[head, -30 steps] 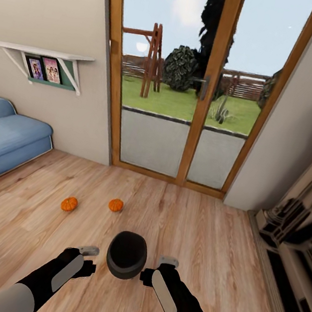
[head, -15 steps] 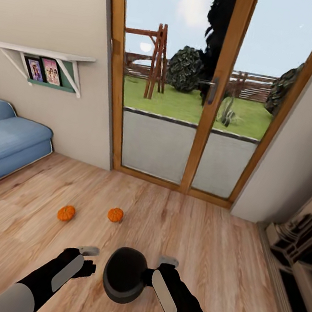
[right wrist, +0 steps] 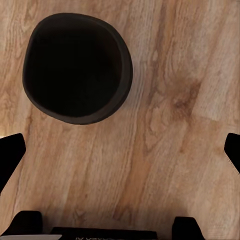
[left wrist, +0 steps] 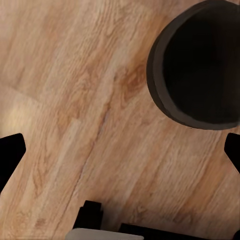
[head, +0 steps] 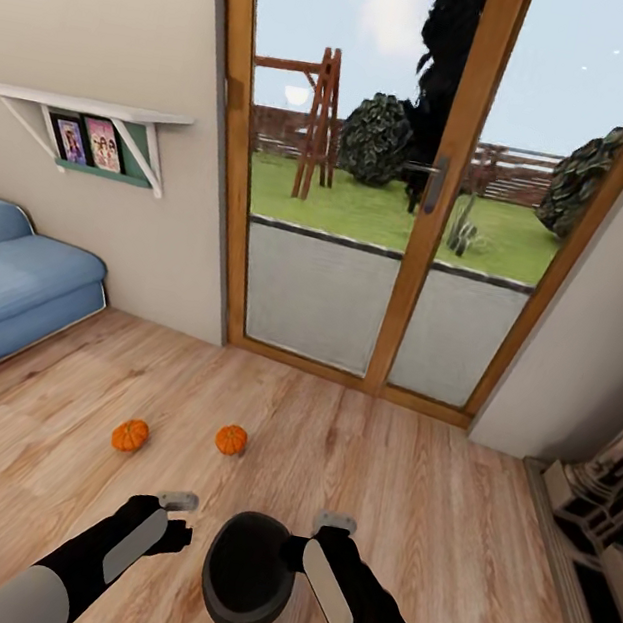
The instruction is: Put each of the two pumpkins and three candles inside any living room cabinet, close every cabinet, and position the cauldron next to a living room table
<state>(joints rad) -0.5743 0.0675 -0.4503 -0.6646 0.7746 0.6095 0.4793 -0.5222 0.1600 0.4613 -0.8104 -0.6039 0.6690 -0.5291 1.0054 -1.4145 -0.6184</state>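
Note:
The black cauldron point(head: 248, 570) stands on the wood floor between my two forearms, its wide dark mouth facing up. My left gripper point(head: 181, 536) hangs open just to its left, over bare floor. My right gripper point(head: 292, 552) is open too, its tip at the pot's right rim. In the left wrist view the cauldron point(left wrist: 200, 65) lies ahead of the spread fingers of the left gripper point(left wrist: 120, 155). In the right wrist view the cauldron point(right wrist: 75, 67) lies likewise beyond the right gripper point(right wrist: 120, 155). Two orange pumpkins point(head: 130, 435) point(head: 231, 439) rest on the floor beyond the cauldron.
Wood-framed glass doors point(head: 427, 199) fill the far wall, with a garden behind them. A blue sofa point(head: 1, 290) stands at the left under a wall shelf with photos point(head: 89, 127). A stepped beige and dark unit point(head: 607, 483) runs along the right wall.
The whole picture has shifted: the camera has moved forward, so the cauldron and pumpkins sit lower in view and the right-hand unit has slid outward. Both arms hold the same pose.

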